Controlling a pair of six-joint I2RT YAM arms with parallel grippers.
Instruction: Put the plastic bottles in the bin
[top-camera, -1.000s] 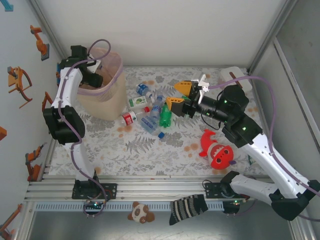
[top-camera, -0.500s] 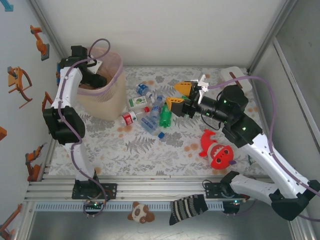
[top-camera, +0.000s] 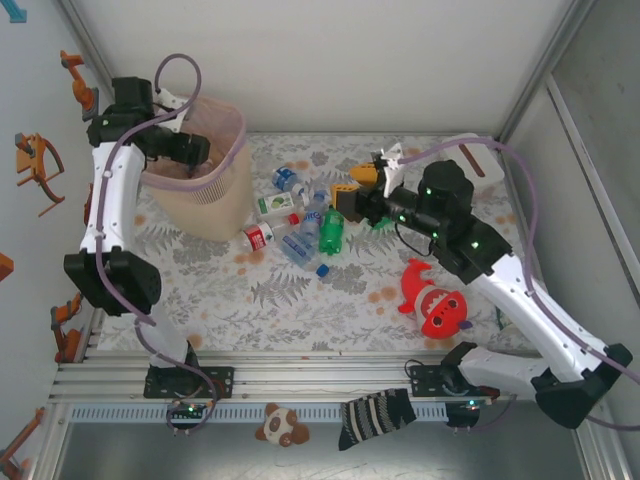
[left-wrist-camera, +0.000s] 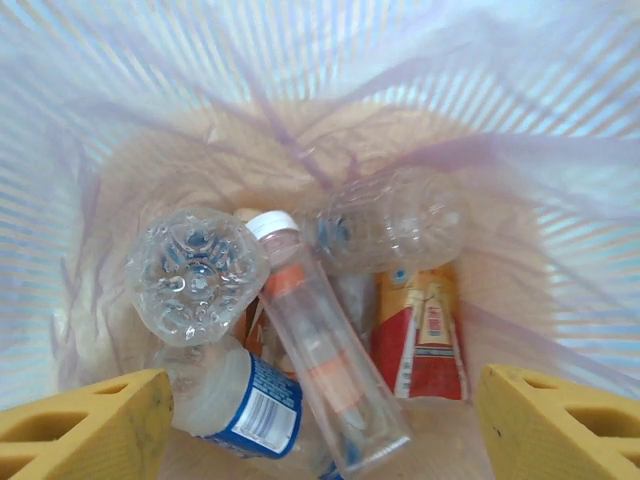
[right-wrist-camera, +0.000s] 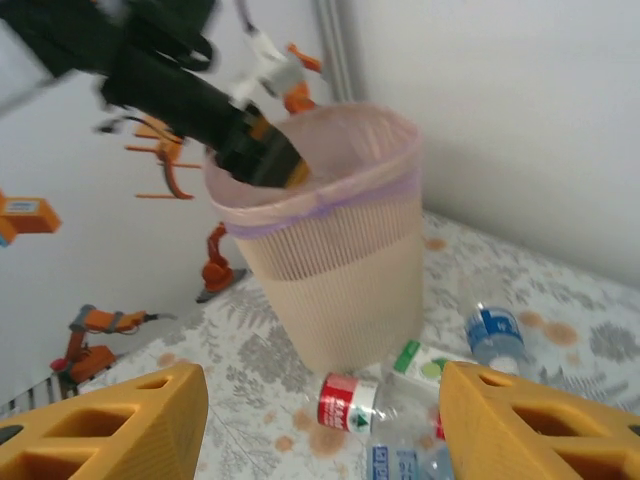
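Your left gripper (left-wrist-camera: 320, 428) hung open, empty, at the bin's (top-camera: 215, 205) mouth; lifting out could snag its liner (right-wrist-camera: 330, 140). Your right gripper (right-wrist-camera: 320, 420), open and empty, might scatter the plastic bottles (top-camera: 331, 232).

Bright, even, diffuse light casts soft shadows. The right wrist view is blurred; the pinkish translucent liner bag (left-wrist-camera: 300, 80) glows, slightly overexposed.

In the top view the fingertips of the left gripper (top-camera: 192, 150) are lost from sight inside the bin (top-camera: 215, 205). The right wrist view shows the left arm (right-wrist-camera: 170, 80) blurred, and its bottom edge cuts off the fingers (right-wrist-camera: 110, 425) of the right gripper (right-wrist-camera: 320, 400).
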